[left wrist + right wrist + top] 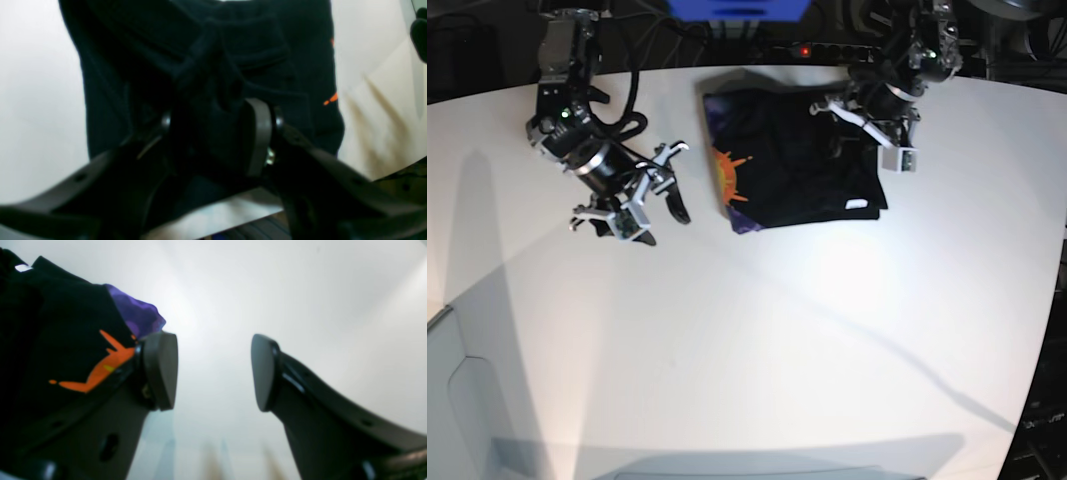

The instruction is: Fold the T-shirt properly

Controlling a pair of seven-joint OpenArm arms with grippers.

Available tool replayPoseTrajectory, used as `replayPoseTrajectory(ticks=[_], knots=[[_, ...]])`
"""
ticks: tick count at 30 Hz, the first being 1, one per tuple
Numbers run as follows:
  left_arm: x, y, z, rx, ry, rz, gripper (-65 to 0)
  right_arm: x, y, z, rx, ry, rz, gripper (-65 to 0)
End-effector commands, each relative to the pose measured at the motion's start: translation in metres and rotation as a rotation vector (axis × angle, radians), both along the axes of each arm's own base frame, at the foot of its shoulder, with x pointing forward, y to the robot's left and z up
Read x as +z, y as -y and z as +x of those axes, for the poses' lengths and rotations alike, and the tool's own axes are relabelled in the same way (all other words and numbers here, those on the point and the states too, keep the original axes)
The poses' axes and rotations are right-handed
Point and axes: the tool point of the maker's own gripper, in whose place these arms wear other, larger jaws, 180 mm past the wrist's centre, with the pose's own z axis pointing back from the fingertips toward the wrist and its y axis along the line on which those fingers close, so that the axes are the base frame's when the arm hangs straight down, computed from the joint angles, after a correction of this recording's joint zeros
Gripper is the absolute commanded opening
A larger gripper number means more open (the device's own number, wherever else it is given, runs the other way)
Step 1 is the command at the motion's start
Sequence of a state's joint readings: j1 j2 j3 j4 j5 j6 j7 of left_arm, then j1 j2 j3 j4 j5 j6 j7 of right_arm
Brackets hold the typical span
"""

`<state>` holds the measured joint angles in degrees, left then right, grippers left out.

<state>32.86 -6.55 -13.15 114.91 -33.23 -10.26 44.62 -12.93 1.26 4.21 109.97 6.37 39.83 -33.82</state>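
Observation:
The black T-shirt (797,165) lies folded into a rough rectangle at the back middle of the white table (777,330), its orange sunburst and purple print showing along its left edge. My left gripper (869,130) is over the shirt's right edge. In the left wrist view its jaws (213,130) stand apart, with a raised ridge of the black T-shirt (233,40) between them and one pad (258,133) showing. My right gripper (664,225) hovers left of the shirt, open and empty (213,373). The T-shirt's printed corner (100,370) lies just beside its left finger.
A power strip with a red light (802,50) and cables run along the table's back edge, next to a blue object (737,8). The table's curved right edge (1052,300) meets dark floor. A dark shape (420,36) sits at the left wrist view's upper right.

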Motion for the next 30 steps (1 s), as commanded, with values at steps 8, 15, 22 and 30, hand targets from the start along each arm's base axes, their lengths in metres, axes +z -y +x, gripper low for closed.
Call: replayPoseTrajectory(ticks=[8, 15, 22, 30], knots=[[0.008, 0.0, 0.0, -0.003, 0.026, -0.005, -38.2, 0.014, -0.004, 0.005, 0.006, 0.048, 0.031, -29.8], [0.009, 0.0, 0.003, -0.004, 0.035, -0.006, -51.5, -0.014, -0.019, -0.004, 0.02, -0.042, 0.072, -29.8], [0.009, -0.007, 0.003, 0.014, 0.036, 0.005, -65.0, -0.016, -0.079, -0.024, 0.173, -0.072, 0.13, -29.8], [0.008, -0.009, 0.001, 0.019, 0.029, 0.007, -65.0, -0.043, -0.117, -0.02, 0.251, -0.159, 0.168, -29.9]])
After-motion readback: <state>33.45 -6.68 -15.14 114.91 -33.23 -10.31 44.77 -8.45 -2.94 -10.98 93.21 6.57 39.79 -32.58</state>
